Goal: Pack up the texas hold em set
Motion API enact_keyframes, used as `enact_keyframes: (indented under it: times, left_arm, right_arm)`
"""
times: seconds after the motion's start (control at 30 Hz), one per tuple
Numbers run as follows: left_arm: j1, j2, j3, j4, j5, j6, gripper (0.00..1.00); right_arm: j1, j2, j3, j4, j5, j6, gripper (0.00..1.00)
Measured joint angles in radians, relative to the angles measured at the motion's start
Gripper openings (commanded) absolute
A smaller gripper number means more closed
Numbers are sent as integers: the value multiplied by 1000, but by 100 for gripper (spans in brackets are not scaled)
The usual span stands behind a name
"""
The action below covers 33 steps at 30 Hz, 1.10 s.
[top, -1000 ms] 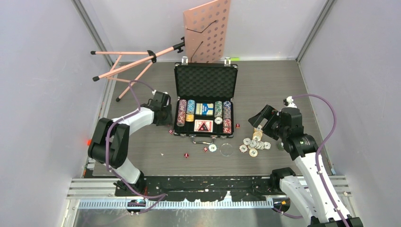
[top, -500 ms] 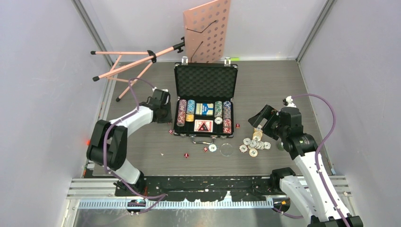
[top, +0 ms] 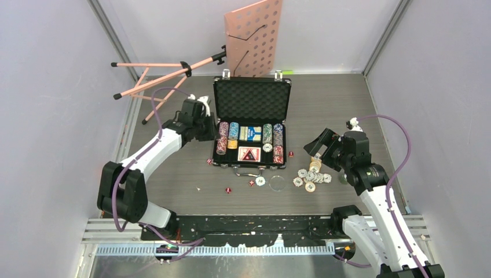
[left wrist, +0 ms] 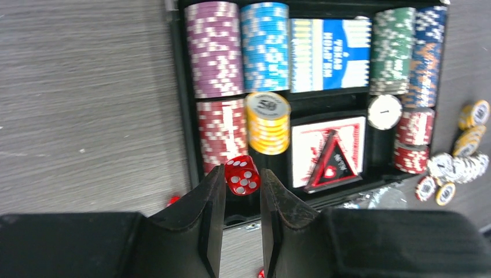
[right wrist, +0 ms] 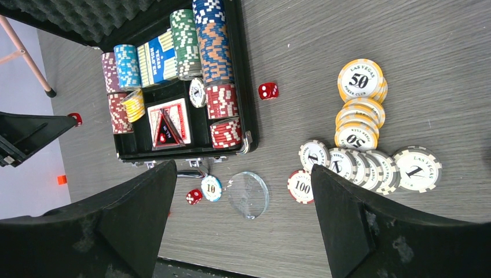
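**L gripper [left wrist: 240,169] over briefcase [top: 251,98], clamped on red die [left wrist: 243,177]; R gripper [right wrist: 243,168] unchanged.**
We note the L gripper has swung from beside the briefcase's left wall to above its left chip rows [left wrist: 240,52]. Its jaws are narrower vs. a sec ago and pinch the die. Briefcase sits open at table [top: 336,104] centre, lid toward the far edge. R gripper hangs wide open, nothing held, above the loose chips [right wrist: 359,124] btwn the briefcase's right wall and the table's right edge.

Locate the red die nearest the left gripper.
Left wrist view: the red die is pinched in the left gripper, over the left end of the open briefcase, close to the red chip stack and yellow chip stack.
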Motion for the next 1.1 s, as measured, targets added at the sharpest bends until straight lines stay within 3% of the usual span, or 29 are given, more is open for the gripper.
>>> enact_keyframes:
  times: [0.6, 1.1]
  left_arm:
    - [-237, 234, 198, 6, 22, -2, 16]
    - [-258, 374, 259, 3, -94, 73, 18]
  right_arm:
    - [0, 0, 0, 1, 0, 0, 92]
    - [0, -22, 0, 1, 1, -2, 92]
